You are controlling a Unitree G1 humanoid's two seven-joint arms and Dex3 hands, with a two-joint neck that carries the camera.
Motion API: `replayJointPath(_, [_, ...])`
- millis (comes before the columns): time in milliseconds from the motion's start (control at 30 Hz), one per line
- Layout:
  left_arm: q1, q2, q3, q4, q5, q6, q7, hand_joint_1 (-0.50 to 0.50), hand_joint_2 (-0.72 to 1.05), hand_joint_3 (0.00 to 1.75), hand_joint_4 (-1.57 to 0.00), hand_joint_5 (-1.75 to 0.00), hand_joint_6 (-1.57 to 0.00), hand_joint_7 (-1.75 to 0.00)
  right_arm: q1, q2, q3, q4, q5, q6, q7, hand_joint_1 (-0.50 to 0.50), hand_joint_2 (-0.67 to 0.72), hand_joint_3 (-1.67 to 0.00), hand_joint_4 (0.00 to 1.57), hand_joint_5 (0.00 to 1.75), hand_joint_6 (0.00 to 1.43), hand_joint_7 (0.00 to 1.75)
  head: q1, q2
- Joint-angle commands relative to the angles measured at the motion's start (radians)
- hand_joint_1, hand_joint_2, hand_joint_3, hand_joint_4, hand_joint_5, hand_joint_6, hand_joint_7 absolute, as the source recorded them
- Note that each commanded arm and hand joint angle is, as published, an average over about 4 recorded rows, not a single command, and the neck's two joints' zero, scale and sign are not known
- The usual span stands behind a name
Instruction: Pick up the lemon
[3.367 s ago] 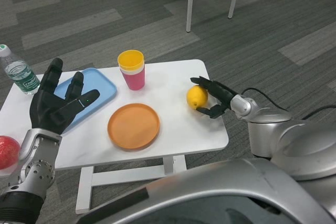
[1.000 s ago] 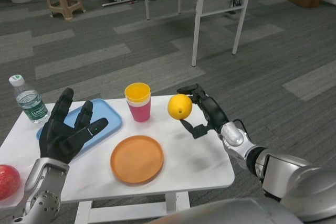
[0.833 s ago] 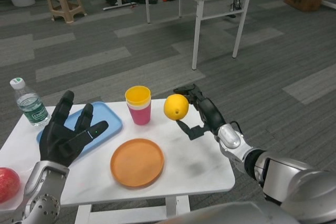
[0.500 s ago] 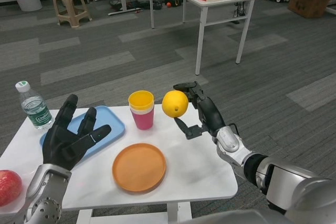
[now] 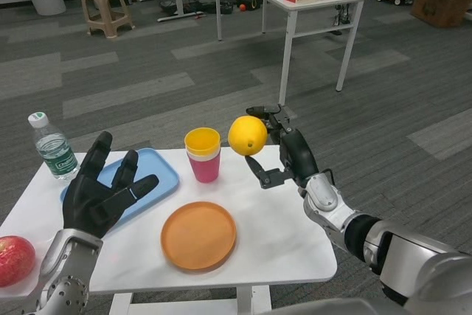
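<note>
Lemon (image 5: 247, 135): yellow, held aloft above the white table (image 5: 287, 234) in the right hand (image 5: 284, 154), fingers clamped on its far side, beside the stacked yellow-and-pink cups (image 5: 203, 154); left hand (image 5: 103, 193) raised over the blue tray (image 5: 158, 175), fingers spread apart, holding nothing.

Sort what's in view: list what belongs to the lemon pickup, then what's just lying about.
Belongs to the job:
yellow lemon, held above the table
right hand, holding it

Just lying about:
round orange plate
light blue rectangular tray
yellow cup stacked in a pink cup
clear plastic water bottle
red apple
left hand, open over the tray
</note>
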Motion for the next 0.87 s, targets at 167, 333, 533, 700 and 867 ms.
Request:
replayJointPath(167, [0.011,0.005,0.016,0.002,-0.003,-0.014,0.0,0.5,0.96,0.09,0.0,0.0,0.0,-0.07,0.005,-0.019,-0.022,-0.019,0.004,-0.019,-0.013,-0.46,-0.35,-1.59,0.03,0.97,0.37,1.4,0.005,-0.003])
replayJointPath(333, [0.011,0.005,0.018,0.001,0.0,-0.014,0.0,0.5,0.96,0.09,0.0,0.0,0.0,-0.07,0.005,-0.019,-0.02,-0.022,0.004,-0.02,-0.014,-0.46,-0.35,-1.59,0.03,0.97,0.37,1.4,0.009,-0.004])
replayJointPath(533, [0.011,0.005,0.02,0.001,0.002,-0.016,0.0,0.5,0.91,0.09,0.0,0.0,0.0,-0.07,0.005,-0.019,-0.02,-0.023,0.004,-0.02,-0.016,-0.46,-0.35,-1.59,0.03,0.97,0.37,1.4,0.013,-0.003])
replayJointPath(700, [0.011,0.004,0.019,0.002,-0.001,-0.02,0.0,0.5,0.12,0.09,0.0,0.0,0.0,-0.07,0.005,-0.019,-0.02,-0.024,0.004,-0.02,-0.017,-0.46,-0.35,-1.59,0.02,0.97,0.37,1.4,0.027,-0.004])
replayJointPath(867, [0.011,0.002,0.014,0.004,-0.007,-0.043,0.0,0.5,-0.67,0.09,0.0,0.0,0.0,-0.07,0.005,-0.019,-0.02,-0.025,0.004,-0.02,-0.018,-0.46,-0.35,-1.59,0.03,0.97,0.37,1.4,0.038,-0.005])
